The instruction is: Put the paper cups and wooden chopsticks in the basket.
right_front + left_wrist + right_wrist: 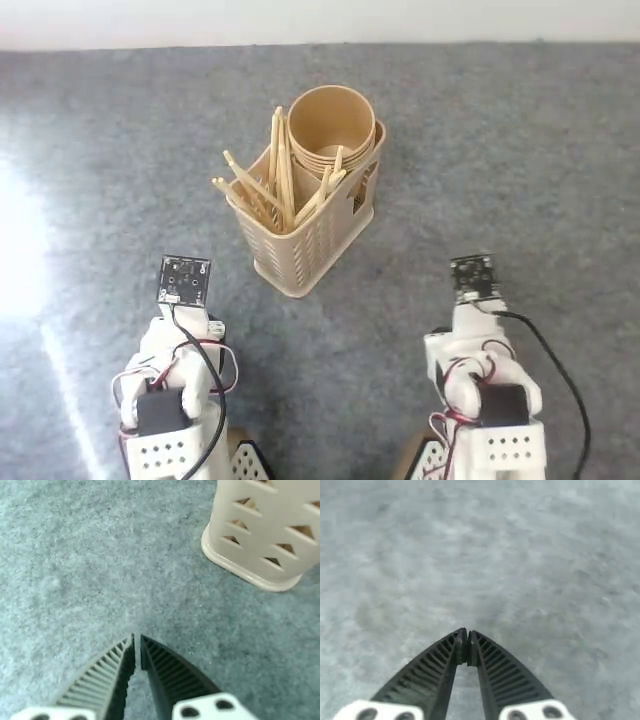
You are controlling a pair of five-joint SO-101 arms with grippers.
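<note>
The table (530,150) was covered in a grey, speckled, carpet-like mat, with a pale strip of wall (320,18) along its far edge and a bright patch of glare (15,240) at its left edge. Around the middle stood the beige slotted basket (305,240). A stack of paper cups (332,120) sat in its far end and the wooden chopsticks (270,185) leaned upright in the near end. Both arms sat at the near edge. The left gripper (137,642) was closed and empty over bare mat, near the basket's base. The right gripper (467,635) was likewise pinched closed on nothing, well apart from the basket.
</note>
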